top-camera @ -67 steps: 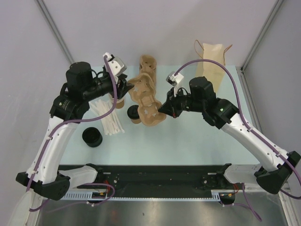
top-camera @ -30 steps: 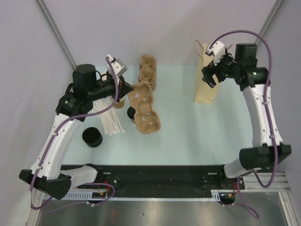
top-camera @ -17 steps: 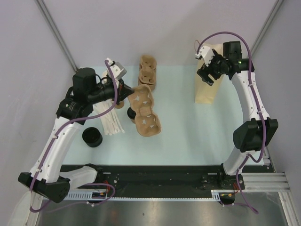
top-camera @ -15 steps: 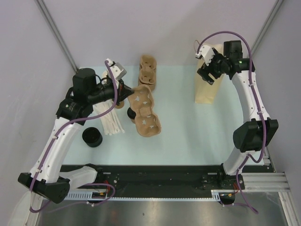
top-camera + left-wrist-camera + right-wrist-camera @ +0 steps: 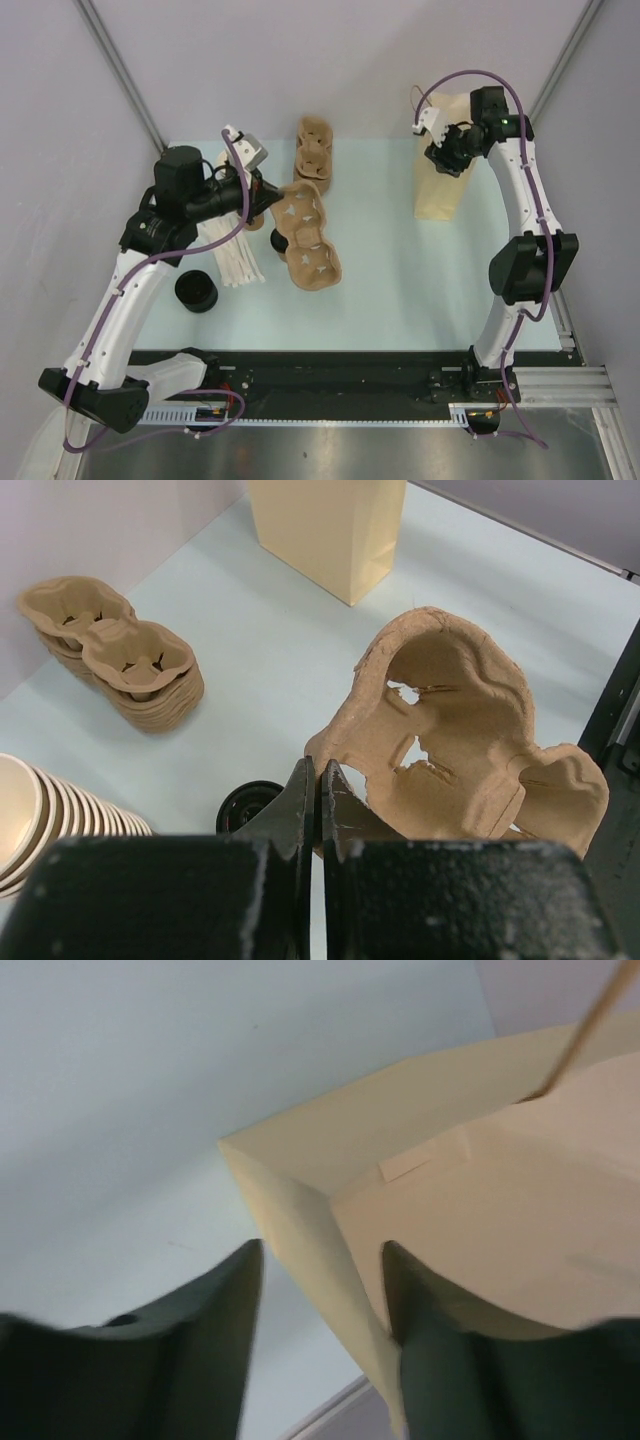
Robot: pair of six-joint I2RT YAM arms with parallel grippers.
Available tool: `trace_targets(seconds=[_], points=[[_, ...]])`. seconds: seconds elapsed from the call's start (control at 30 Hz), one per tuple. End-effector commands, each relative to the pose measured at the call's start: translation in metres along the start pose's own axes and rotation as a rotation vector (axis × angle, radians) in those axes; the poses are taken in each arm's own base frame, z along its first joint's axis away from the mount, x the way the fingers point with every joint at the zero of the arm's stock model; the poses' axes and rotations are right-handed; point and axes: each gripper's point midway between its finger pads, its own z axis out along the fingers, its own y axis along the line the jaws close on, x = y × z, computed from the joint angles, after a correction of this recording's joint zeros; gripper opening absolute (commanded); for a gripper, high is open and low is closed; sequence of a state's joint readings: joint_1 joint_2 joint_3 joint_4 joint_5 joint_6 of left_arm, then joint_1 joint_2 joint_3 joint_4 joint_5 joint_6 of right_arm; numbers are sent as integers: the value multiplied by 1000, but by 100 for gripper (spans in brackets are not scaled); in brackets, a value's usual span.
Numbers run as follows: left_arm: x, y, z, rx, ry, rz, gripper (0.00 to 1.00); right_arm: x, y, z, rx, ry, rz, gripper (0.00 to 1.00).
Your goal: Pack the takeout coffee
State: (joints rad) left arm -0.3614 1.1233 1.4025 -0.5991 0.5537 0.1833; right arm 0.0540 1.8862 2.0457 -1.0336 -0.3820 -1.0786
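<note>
My left gripper is shut on the near rim of a brown pulp cup carrier, holding it tilted above the table. The takeout coffee, a small cup with a black lid, stands on the table just left of the carrier and partly under it. At the back right stands the tan paper bag. My right gripper is at its top rim, jaws apart astride one wall, one finger inside and one outside.
A stack of spare pulp carriers sits at the back centre. Stacked lidless cups lie by my left arm. White sticks and a pile of black lids lie at the left.
My right arm left the carrier and swung right and back to the bag's top rim; its jaws have narrowed around the wall. The left gripper closed on the carrier.
</note>
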Motion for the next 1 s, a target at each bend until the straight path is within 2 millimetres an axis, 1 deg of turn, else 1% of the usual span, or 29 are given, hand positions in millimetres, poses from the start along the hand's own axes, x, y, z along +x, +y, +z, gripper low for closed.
trace_targets(seconds=[0.0,0.03,0.07,0.13,0.2,0.27,0.3,0.33,0.37,0.4,0.43,0.47,0.5,0.53,0.57,0.6,0.63,0.67,0.7,0.73,0.77,0.83,0.87,0.93,0.97], points=[[-22,0,-9,-5,-73,23,0,-12,15,-15,-80,-25,-32,18],[-22,0,-10,-7,-73,23,0,-16,15,-20,-78,-30,-31,6],[-23,1,-10,-8,-75,18,0,-20,15,-23,-78,-40,-27,0],[-26,2,-13,-14,-83,17,0,-30,20,-35,-82,-66,-22,0],[-30,2,-15,-15,-91,15,0,-52,25,-52,-68,-120,-21,0],[-31,3,-16,-18,-91,9,0,-67,33,-62,-64,-149,-21,0],[-33,3,-18,-18,-95,12,0,-77,40,-65,-71,-165,-18,0],[-33,3,-18,-18,-95,12,0,-85,50,-76,-82,-178,-15,0],[-33,3,-18,-20,-95,11,0,-89,57,-78,-92,-180,-11,0],[-31,3,-18,-20,-90,8,0,-95,73,-77,-124,-178,-16,0],[-31,3,-19,-20,-90,6,0,-102,82,-86,-125,-190,-8,0],[-30,2,-19,-17,-88,4,0,-105,90,-89,-126,-192,-2,0],[-30,3,-19,-18,-88,2,0,-102,104,-81,-159,-175,9,0],[-29,3,-19,-18,-88,1,0,-114,123,-90,-172,-197,0,0],[-30,3,-20,-20,-90,0,0,-115,134,-89,-180,-190,0,0],[-29,3,-19,-19,-87,-2,0,-111,149,-81,-206,-175,7,0],[-29,3,-20,-19,-88,-6,0,-118,171,-82,-239,-183,-26,0],[-28,3,-20,-19,-85,-8,0,-120,178,-90,-224,-190,-37,0],[-27,3,-20,-20,-85,-7,0,-121,187,-91,-232,-198,-50,0],[-28,3,-21,-21,-88,-4,0,-119,208,-87,-270,-180,-73,0],[-26,3,-21,-22,-83,-7,0,-120,214,-93,-267,-185,-64,0],[-24,3,-21,-20,-77,-11,0,-118,228,-90,-281,-170,-55,0],[-22,4,-21,-20,-72,-14,0,-122,240,-93,-304,-176,-45,0],[-21,3,-21,-17,-73,-14,0,-122,250,-92,-322,-172,-32,0],[-20,3,-21,-16,-72,-17,0,-126,257,-93,-335,-176,-38,5]])
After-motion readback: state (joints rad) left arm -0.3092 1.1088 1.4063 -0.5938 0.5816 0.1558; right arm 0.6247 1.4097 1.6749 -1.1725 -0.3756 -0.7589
